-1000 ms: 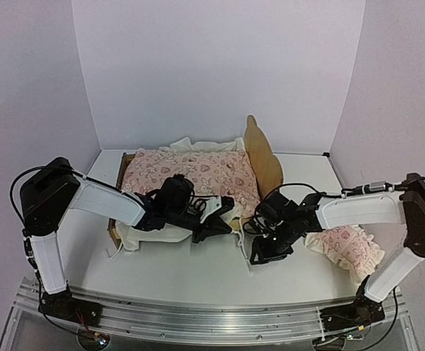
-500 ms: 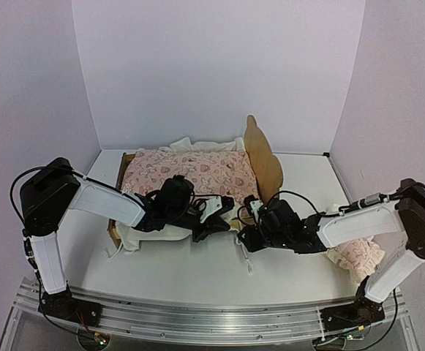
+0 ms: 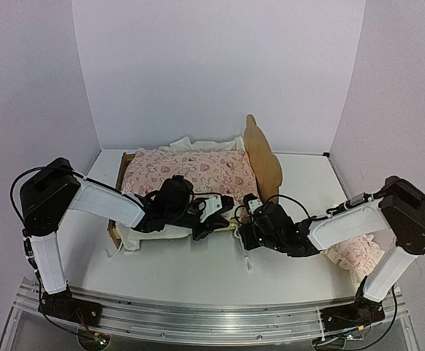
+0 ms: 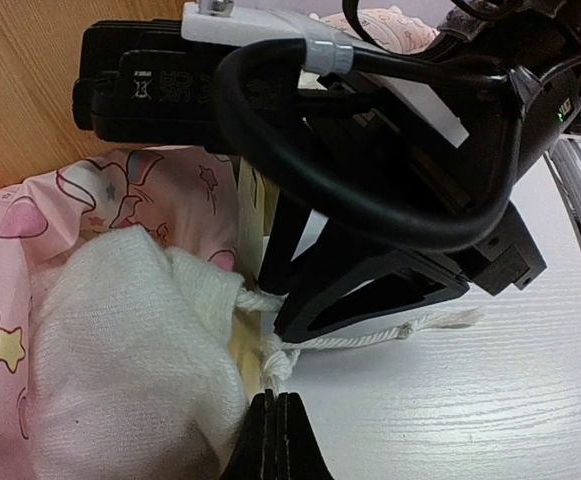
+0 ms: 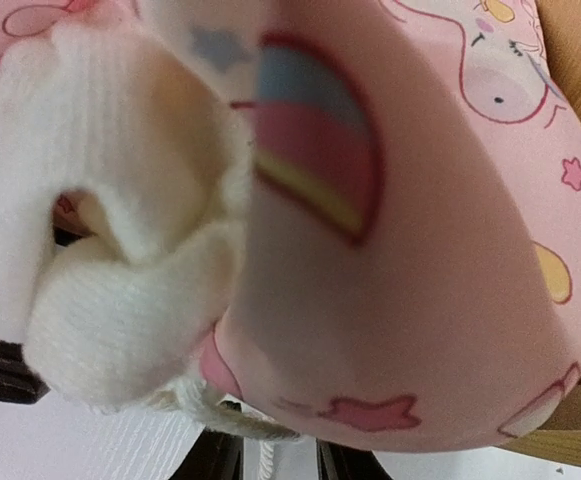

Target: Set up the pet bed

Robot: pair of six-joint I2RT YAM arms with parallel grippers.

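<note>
The pet bed (image 3: 262, 157) stands at the back with its pale-wood headboard upright on the right. A pink heart-print quilt (image 3: 190, 172) covers it, over a white blanket (image 3: 148, 232). My left gripper (image 3: 211, 218) sits at the bed's near right corner. Its tips (image 4: 275, 440) are shut on a knotted white cord (image 4: 275, 360) at the blanket's corner. My right gripper (image 3: 243, 234) faces it from the right, low on the table. It is open under the quilt's corner (image 5: 420, 250), and a white cord (image 5: 270, 462) lies loose between its fingers (image 5: 220, 462).
A ruffled pink pillow (image 3: 355, 252) lies on the table at the right, behind my right forearm. Purple walls close in the back and both sides. The two grippers nearly touch each other at the bed's corner.
My right arm has moved a short way in toward the bed's near corner, and its jaws have narrowed. The left arm has stayed put.
</note>
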